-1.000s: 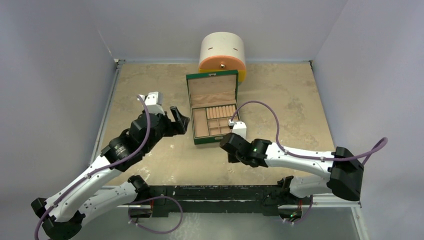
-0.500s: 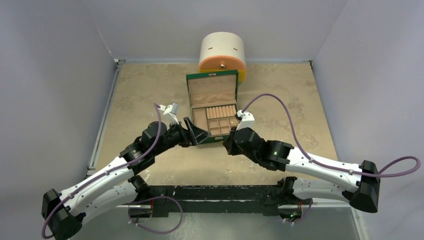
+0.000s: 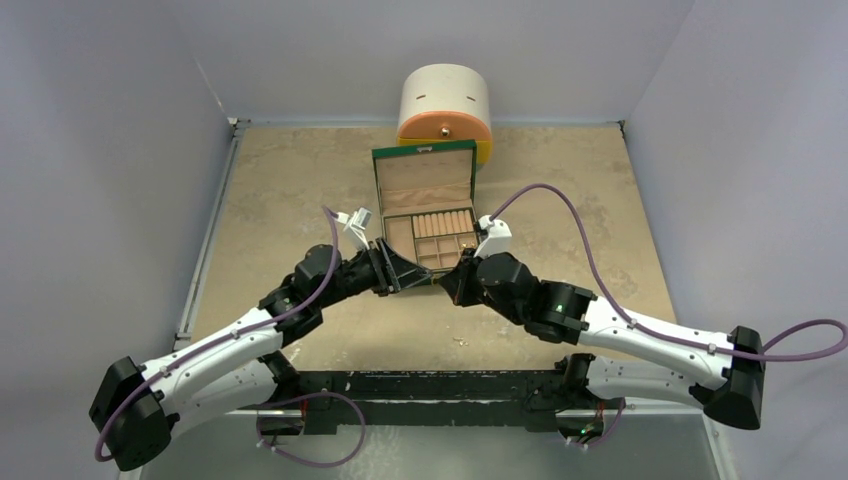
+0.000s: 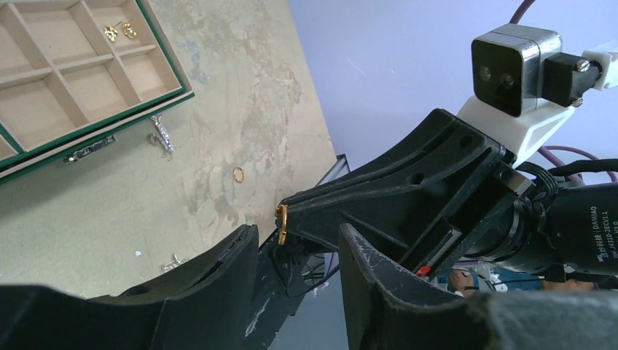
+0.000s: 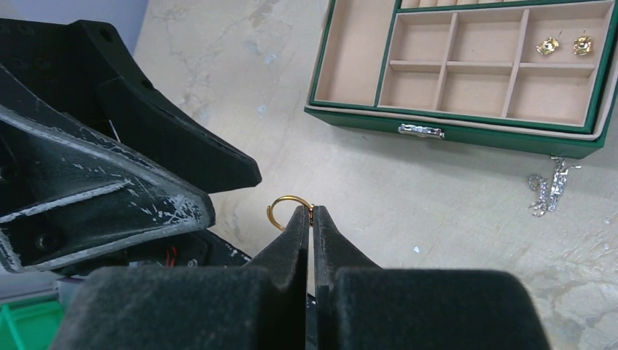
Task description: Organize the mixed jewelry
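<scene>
Right gripper: jaws pressed together, pinching a gold hoop right at the tips. Most of the hoop sticks out past the tips, on their left in the wrist view.

Left gripper: jaws spread, nothing held. The right tips and hoop sit just beyond the gap between them; can't tell if anything touches.

Both sets of jaws are just short of the front wall of the open green box.

Other jewelry:
- Pair of gold earrings in the box's far-right compartment, ahead and right of the right jaws.
- Silvery piece on the table, just in front of the box, right of the right jaws.
- Loose gold ring on the table beyond the left jaws, near that silvery piece.
- Small silvery bit on the table, just beside the left-hand finger in the left wrist view.
</scene>
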### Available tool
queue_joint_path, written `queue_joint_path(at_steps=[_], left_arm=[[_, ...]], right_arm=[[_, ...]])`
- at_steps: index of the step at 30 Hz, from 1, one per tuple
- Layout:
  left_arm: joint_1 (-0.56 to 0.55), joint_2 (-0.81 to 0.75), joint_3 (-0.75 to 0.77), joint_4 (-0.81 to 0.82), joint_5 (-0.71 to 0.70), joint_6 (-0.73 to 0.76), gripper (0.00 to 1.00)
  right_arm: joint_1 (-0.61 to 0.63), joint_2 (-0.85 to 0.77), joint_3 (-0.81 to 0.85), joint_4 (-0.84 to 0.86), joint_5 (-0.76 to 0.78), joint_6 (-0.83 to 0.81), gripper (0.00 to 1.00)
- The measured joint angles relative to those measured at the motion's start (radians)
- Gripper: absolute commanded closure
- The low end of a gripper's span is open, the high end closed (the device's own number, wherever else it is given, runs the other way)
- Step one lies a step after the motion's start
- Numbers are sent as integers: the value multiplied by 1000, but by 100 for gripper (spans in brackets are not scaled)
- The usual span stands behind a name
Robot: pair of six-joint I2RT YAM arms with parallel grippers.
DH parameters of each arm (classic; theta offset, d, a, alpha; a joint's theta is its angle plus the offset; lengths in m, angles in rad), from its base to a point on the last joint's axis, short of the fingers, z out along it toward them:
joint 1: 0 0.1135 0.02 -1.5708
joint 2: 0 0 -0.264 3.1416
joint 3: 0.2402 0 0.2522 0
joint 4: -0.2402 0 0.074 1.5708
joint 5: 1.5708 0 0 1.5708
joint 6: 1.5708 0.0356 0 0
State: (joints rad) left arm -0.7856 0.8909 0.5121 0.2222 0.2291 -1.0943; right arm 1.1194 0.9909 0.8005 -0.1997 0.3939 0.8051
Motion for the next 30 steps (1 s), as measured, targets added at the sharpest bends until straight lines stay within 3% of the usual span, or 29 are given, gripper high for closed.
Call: queue_joint_path(at_steps=[24,30], left_arm=[[0,2,-19,24,37,6,78],[0,2,-19,25,38,14,100]], right_arm=[[0,38,63,0,-45,24,100],[0,43,72,0,-46,24,100]])
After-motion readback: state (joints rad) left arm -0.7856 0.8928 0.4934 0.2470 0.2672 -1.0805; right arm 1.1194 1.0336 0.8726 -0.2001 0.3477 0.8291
